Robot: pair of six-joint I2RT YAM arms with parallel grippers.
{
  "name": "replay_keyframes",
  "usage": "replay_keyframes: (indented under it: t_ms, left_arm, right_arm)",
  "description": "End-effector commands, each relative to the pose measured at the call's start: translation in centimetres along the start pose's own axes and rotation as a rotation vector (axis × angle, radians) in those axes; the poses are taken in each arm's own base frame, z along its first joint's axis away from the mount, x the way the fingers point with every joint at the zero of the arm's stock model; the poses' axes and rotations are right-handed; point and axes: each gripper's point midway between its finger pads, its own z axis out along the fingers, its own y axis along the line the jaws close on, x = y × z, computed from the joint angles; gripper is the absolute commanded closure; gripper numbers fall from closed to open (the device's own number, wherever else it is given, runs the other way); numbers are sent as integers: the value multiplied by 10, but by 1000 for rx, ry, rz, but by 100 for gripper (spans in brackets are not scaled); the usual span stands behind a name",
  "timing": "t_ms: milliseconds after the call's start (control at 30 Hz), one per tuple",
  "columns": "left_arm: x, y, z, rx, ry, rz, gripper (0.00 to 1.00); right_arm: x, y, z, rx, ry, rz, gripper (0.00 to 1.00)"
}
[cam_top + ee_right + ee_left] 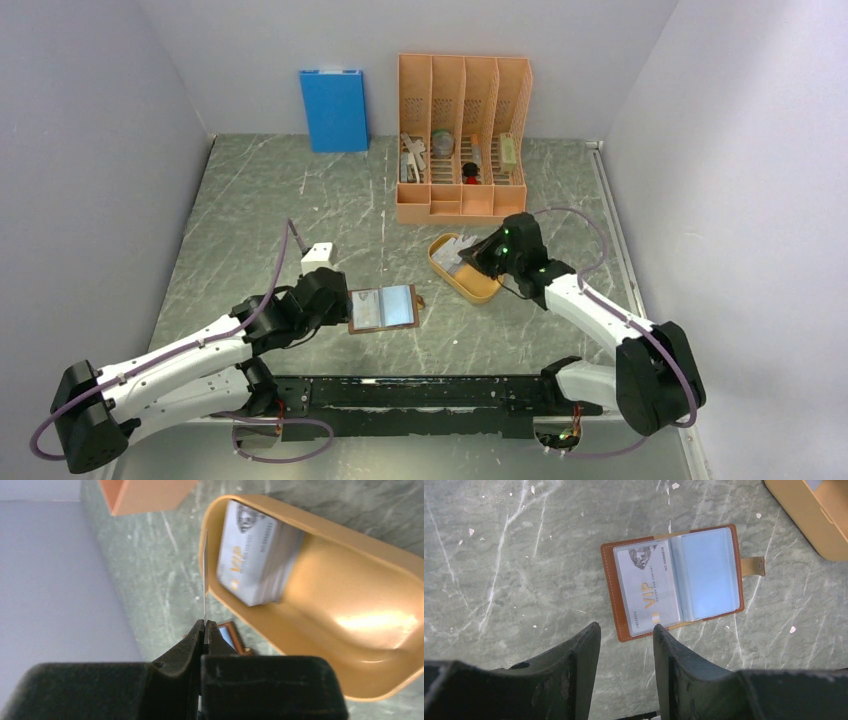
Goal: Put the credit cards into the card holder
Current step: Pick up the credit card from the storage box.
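Card [205, 575]: thin, light, stiff, likely slick; best pinched at an edge. Right gripper [204, 629] pinches it by tray [350, 590]; left gripper [626, 640] spread, empty, beside holder [711, 575].

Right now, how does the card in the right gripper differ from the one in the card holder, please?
The gripped card shows only its edge, pinched by the right gripper; the sleeved card lies flat, face up. The gripped card is bare; the sleeved card sits inside the card holder.
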Motion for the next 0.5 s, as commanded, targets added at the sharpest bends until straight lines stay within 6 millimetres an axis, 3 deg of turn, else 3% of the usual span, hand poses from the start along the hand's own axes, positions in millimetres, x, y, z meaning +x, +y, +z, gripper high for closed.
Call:
replay_keyframes:
  t_ms: [0,133,333,467]
  left_arm:
    - [-10,4,-4,-25,-32,-8,52]
    - [-16,1,-7,-23,-44,-9,52]
    - [-22,-5,-12,4,-53,-19,52]
    - [-24,-9,-13,24,-58,-20,51]
  right_arm:
    - [-10,21,-17,26,22,94,100]
    - [-9,43,-32,-16,71,116,100]
    - [10,74,-50,-144,219,159,100]
    - [16,84,-59,-194,266,158,100]
